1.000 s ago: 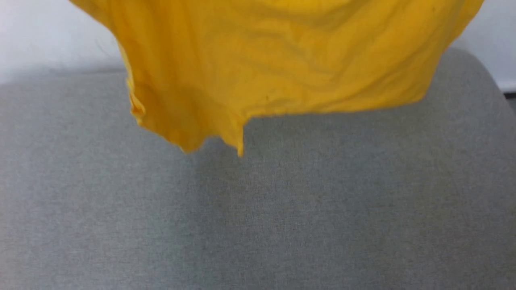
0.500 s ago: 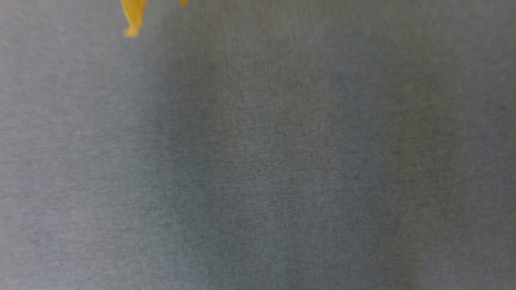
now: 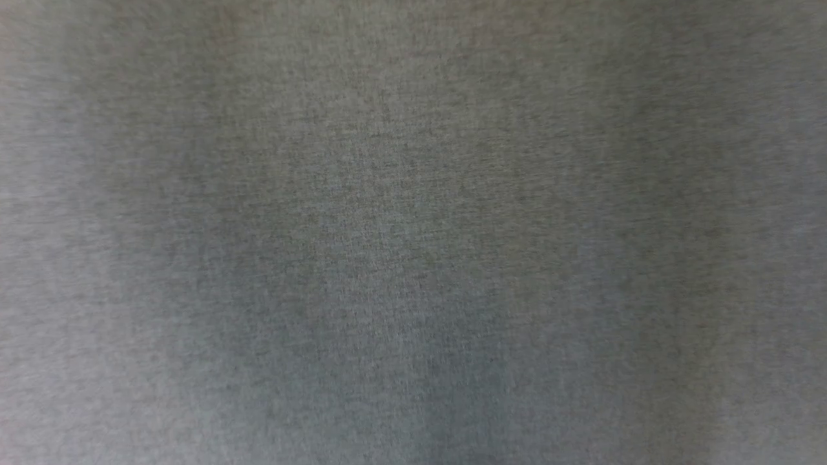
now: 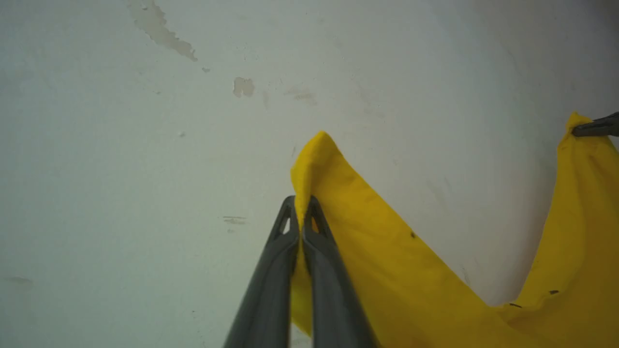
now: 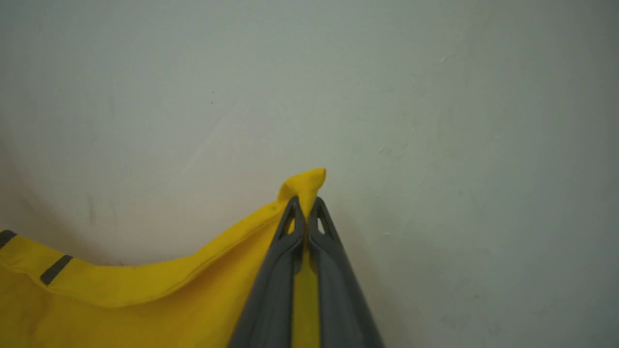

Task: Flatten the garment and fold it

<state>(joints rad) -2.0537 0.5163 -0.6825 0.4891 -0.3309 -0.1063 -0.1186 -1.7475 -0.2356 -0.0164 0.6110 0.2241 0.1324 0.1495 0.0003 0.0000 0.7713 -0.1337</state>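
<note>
The garment (image 4: 387, 251) is bright yellow cloth, held up in front of a white wall. In the left wrist view my left gripper (image 4: 301, 205) is shut on a peaked corner of it. The cloth sags away to the right, up to my right gripper's dark tip (image 4: 595, 128). In the right wrist view my right gripper (image 5: 304, 205) is shut on another corner of the garment (image 5: 145, 299). From there the edge droops leftwards, with a black printed stripe (image 5: 55, 269) on it. The printed face is hidden.
In the head view a grey fabric surface (image 3: 413, 258) lies below me, blurred. A white wall (image 4: 145, 145) with scuffs and chipped paint stands close behind the held cloth, and it shows again, plain, as the wall (image 5: 435, 96) in the right wrist view.
The yellow cloth that hung across the top of the head view has gone out past its top edge. The wall and the surface's far edge left that picture too, so the camera has moved.
</note>
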